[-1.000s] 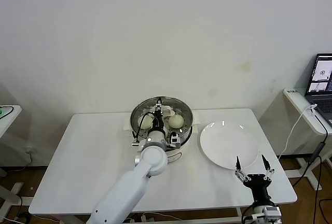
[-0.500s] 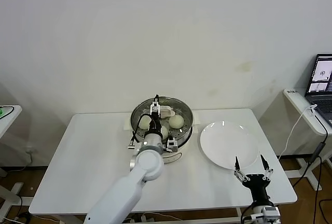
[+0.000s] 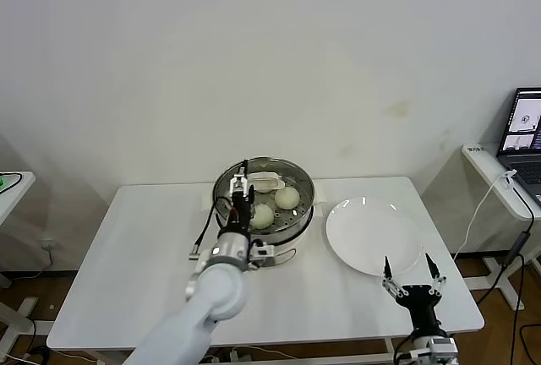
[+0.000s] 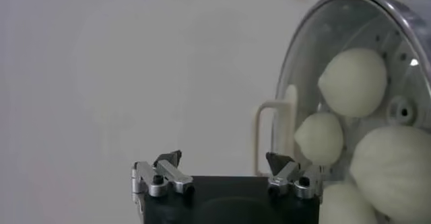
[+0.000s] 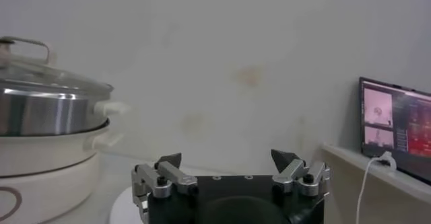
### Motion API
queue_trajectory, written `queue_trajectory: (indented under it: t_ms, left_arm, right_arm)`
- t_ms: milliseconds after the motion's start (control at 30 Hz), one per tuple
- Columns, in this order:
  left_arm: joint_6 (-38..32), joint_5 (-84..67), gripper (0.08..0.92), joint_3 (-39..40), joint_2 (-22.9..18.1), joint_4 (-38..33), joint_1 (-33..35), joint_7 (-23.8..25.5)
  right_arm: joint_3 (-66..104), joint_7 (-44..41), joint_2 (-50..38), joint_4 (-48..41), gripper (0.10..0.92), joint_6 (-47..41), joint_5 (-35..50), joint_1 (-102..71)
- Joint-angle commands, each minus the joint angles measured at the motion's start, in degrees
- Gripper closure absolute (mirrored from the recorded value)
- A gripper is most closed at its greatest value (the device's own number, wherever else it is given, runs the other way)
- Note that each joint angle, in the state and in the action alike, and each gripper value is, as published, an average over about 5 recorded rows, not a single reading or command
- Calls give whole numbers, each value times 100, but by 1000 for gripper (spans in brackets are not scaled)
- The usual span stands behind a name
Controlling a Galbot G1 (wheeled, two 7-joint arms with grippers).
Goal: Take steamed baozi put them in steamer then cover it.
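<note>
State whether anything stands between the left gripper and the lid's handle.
Nothing visible does. The left gripper, jaws open, hangs just beside the cover's handle. The cover already sits on the steamer, over the baozi.

Head camera: high, looking down over desk [image 3: 135,247]. Wrist cameras: low, near; all three share the steamer [image 3: 263,189].

The steamer [image 3: 296,217] is polished steel, bright and mirror-like along its wall, over a glossy white plastic pot base [image 5: 40,171]. The cover [image 4: 350,17] is clear glass with a shiny metal rim and a smooth cream plastic handle [image 4: 273,138]. The steamed baozi [image 4: 353,82] look matt and smooth-skinned. The plate [image 3: 372,234] is glazed white, catching highlights. The table [image 3: 135,255] is matt white. Each claw has brushed-metal links on black plastic.
</note>
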Motion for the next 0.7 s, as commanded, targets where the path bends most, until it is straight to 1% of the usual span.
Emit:
queue_trajectory:
  t_ms: [33, 100, 133, 200, 267, 367, 500, 567, 700]
  left_arm:
    - [-1315, -3209, 177, -1644, 136, -1566, 2032, -1509]
    - [-2146, -4540, 177, -2225, 77, -1369, 2387, -1883]
    - [-2522, -5287, 177, -2539, 83, -1228, 2542, -1961]
    - [-3190, -6731, 177, -3146, 116, -965, 2853, -2007]
    - [-3687, -7686, 177, -3597, 113, -802, 3157, -1881]
    - [-4254, -8205, 177, -4074, 24, -649, 3578, -1716]
    - [-4834, -8344, 177, -4456, -98, -563, 4059, -1631]
    - [-4916, -8372, 177, -4559, -173, -624, 4248, -1572]
    - [-4749, -8445, 177, -4629, -327, -733, 4524, -1469]
  right_arm:
    - [80, -19, -282, 24, 203, 49, 232, -151]
    - [93, -33, -357, 23, 203, 46, 277, -167]
    - [78, -43, -361, 19, 203, 25, 281, -152]
    - [33, -74, -365, 6, 203, -43, 288, -118]
    - [1, -122, -397, -32, 202, -107, 353, -107]
    - [-76, -209, -458, -100, 203, -173, 497, -121]
    - [-202, -299, -475, -130, 203, -163, 493, -144]
    - [-240, -315, -463, -126, 202, -155, 469, -133]
    - [-295, -351, -467, -142, 203, -133, 460, -111]
